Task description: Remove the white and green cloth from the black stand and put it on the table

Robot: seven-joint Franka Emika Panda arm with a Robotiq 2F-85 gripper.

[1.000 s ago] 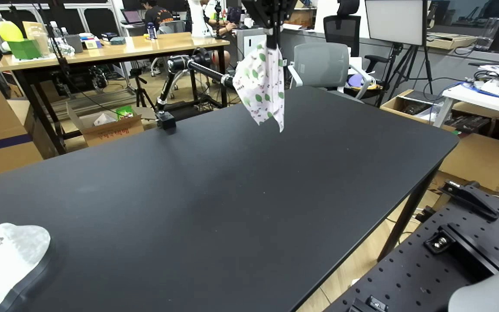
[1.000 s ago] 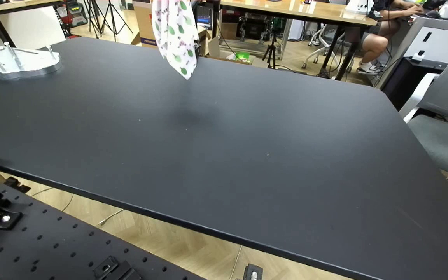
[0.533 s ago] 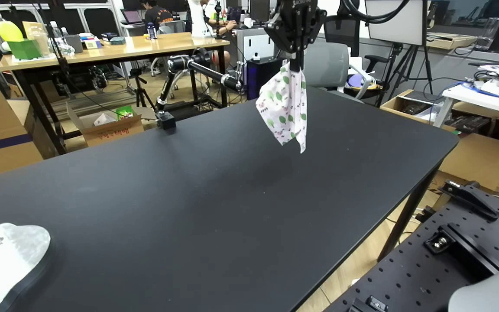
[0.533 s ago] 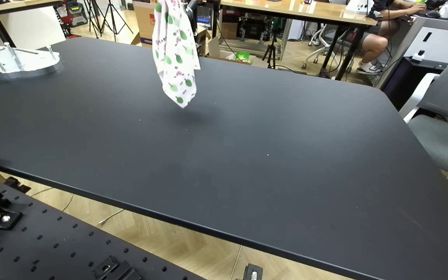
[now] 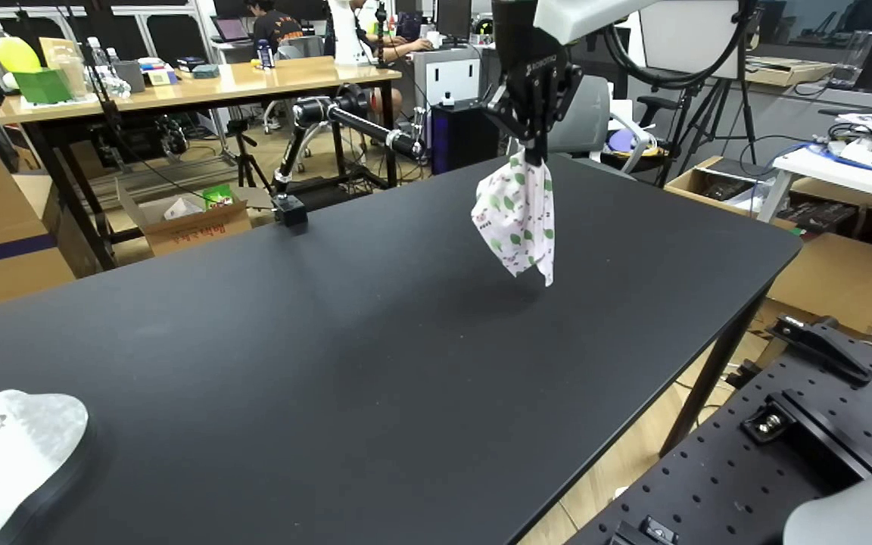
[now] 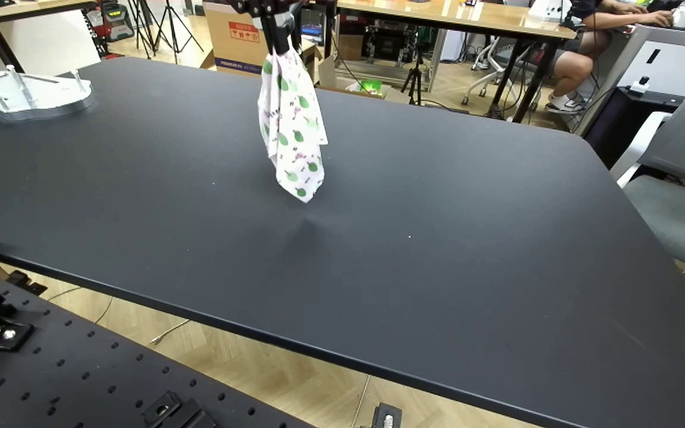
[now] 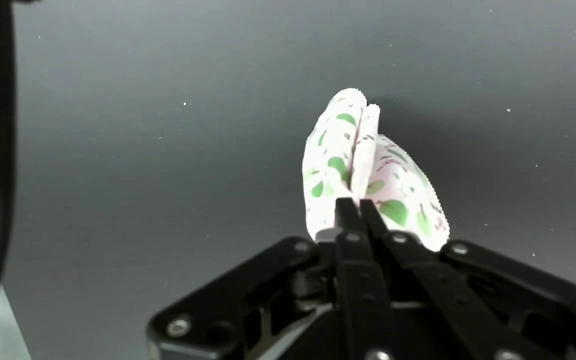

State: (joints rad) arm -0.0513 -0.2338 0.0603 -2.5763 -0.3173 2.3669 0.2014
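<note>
The white cloth (image 5: 515,219) with green leaf prints hangs in folds from my gripper (image 5: 534,157). In an exterior view the cloth (image 6: 296,128) points down, its lowest corner a little above the black table (image 6: 467,267); its shadow lies below. My gripper (image 6: 282,49) is shut on the cloth's top. In the wrist view the gripper's fingertips (image 7: 357,204) pinch the cloth (image 7: 335,160), which spreads on both sides beneath them. The black jointed stand (image 5: 360,126) is fixed at the table's far edge. No cloth is on it, and the gripper is apart from it.
A white curved board with metal posts (image 5: 42,424) lies at one end of the table; it also shows in an exterior view (image 6: 27,98). A black perforated plate (image 5: 678,484) with brackets lies beyond the table's near edge. A grey chair (image 6: 681,208) stands by the table's end.
My gripper and the hanging cloth have moved away from the black stand and down toward the table. The cloth stays in the gripper. The gripper has come into sight in an exterior view.
</note>
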